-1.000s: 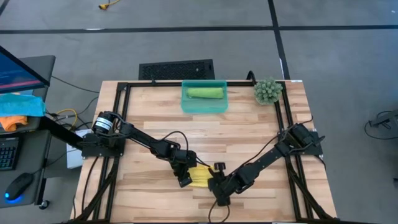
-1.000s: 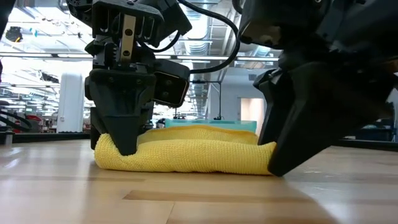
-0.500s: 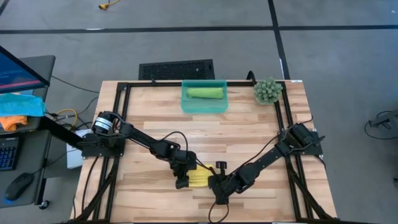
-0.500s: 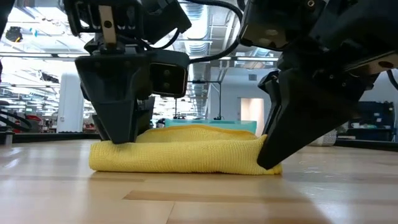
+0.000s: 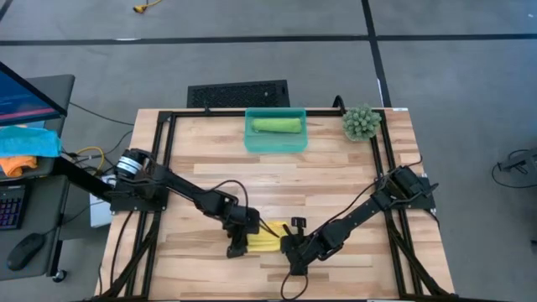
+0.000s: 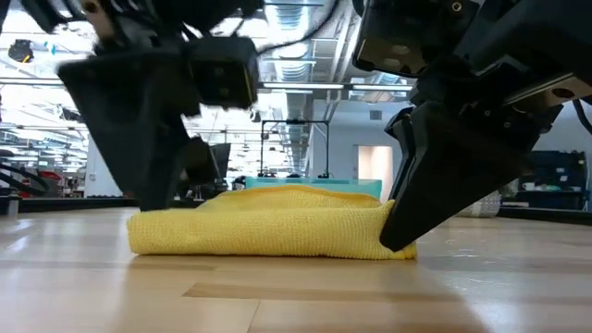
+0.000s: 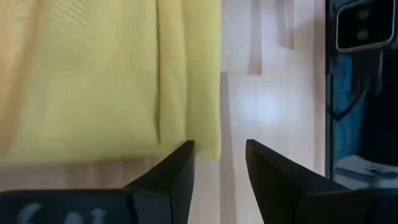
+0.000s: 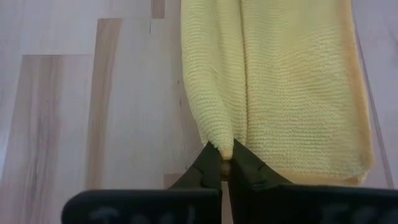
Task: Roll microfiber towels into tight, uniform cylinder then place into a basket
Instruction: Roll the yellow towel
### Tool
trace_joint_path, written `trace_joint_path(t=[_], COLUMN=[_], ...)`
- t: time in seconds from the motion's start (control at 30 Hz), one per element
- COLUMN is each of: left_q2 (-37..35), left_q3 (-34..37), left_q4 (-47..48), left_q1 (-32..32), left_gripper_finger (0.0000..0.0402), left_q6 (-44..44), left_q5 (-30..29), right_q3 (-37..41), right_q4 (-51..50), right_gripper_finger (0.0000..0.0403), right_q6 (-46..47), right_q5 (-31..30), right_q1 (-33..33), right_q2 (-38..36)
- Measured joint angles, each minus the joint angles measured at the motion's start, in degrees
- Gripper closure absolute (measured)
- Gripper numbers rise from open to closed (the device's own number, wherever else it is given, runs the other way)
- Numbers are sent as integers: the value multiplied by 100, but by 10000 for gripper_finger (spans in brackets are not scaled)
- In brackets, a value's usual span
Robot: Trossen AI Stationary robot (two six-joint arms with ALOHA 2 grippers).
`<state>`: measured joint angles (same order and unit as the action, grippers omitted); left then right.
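Observation:
The yellow microfiber towel (image 5: 266,240) lies as a flat folded bundle (image 6: 268,231) on the wooden table near its front edge. My right gripper (image 5: 288,244) is shut on the towel's right end. My left gripper (image 5: 236,249) hovers open just off the towel's left end; in the left wrist view its fingers (image 7: 221,152) stand apart beside a corner of the cloth (image 7: 208,140). A light green towel (image 5: 275,125), rolled up, lies in the teal basket (image 5: 275,146) at the table's far edge. My right gripper pinches a raised fold at the towel's right end (image 8: 222,144) between its two fingertips. The fingers slant down from the table's right and near side. The towel stays lying on the table, slack.
A small green plant (image 5: 361,122) stands at the far right corner, beside the basket. A black grille panel (image 5: 237,93) lies beyond the table's far edge. Black frame rails (image 5: 161,151) run along the table's sides. Bare wood lies between the towel and the basket.
My left gripper has opened, let go of the towel's left end, rolled about its axis and drawn up and toward the table's left. My right gripper has shut on the towel's right end. The towel's left end has settled flatter on the table.

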<state>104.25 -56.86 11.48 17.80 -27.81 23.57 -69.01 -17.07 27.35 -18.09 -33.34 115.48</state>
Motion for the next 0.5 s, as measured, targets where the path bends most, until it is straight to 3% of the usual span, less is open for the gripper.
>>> trace_joint_path(t=[0.17, 0.3, 0.5], left_q2=[-549, -899, -1091], left_q3=[2, 2, -1], left_q4=[477, 375, 71], left_q1=[292, 702, 1494], left_gripper_finger=[266, 266, 266], left_q6=[312, 694, 1956], left_q5=[-945, -1574, -2989], right_q3=[2, 2, 9], right_q4=[-1, 0, 89], right_gripper_finger=[366, 374, 384], right_q6=[25, 114, 386], right_q5=[8, 20, 73], right_q1=[0, 1, 39], right_q2=[2, 2, 4])
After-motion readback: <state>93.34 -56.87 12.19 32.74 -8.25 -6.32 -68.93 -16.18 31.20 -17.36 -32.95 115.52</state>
